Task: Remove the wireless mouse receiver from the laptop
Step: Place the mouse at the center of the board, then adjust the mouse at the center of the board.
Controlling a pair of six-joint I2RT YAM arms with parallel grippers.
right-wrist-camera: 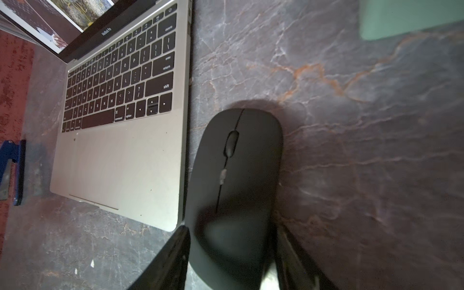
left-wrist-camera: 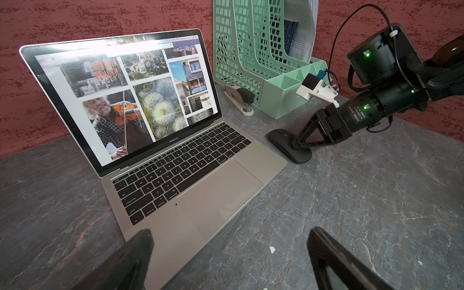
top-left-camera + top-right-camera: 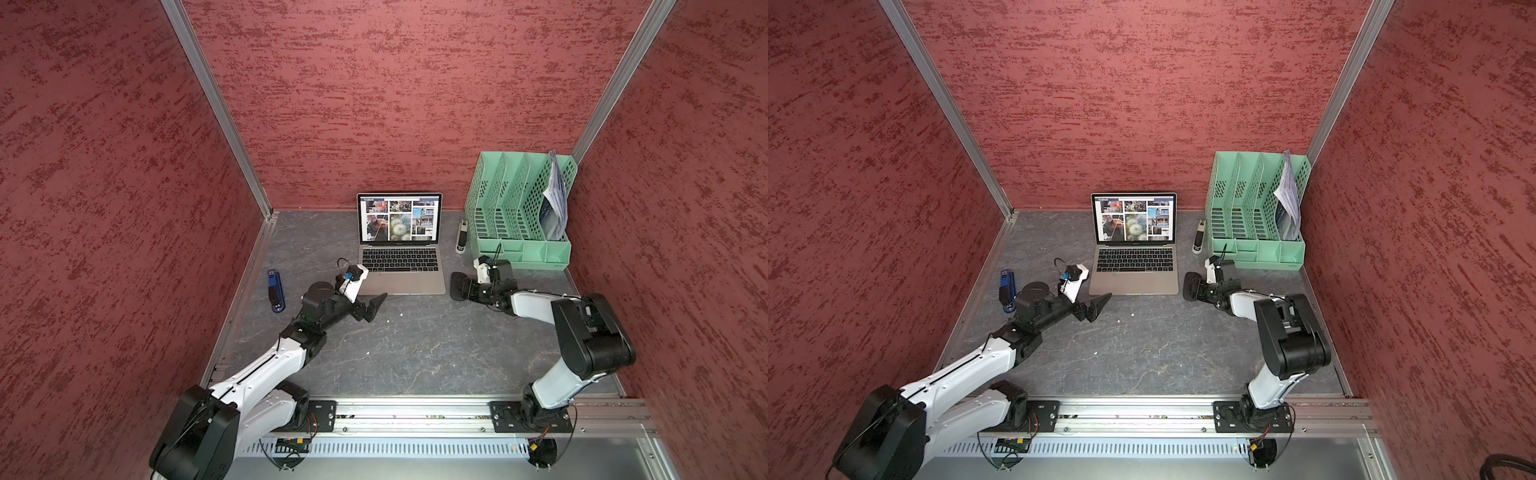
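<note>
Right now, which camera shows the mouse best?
Right wrist view: the mouse is close, scroll wheel clear. In the left wrist view the right gripper covers part; in both top views it is small.

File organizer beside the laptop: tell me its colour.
The file organizer is mint green, clearest in the left wrist view.

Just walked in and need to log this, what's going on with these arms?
The right end effector straddles the black mouse beside the laptop; a firm grip isn't clear. The left end effector is wide open near the laptop's front edge, holding nothing. The receiver is too small to make out.
</note>
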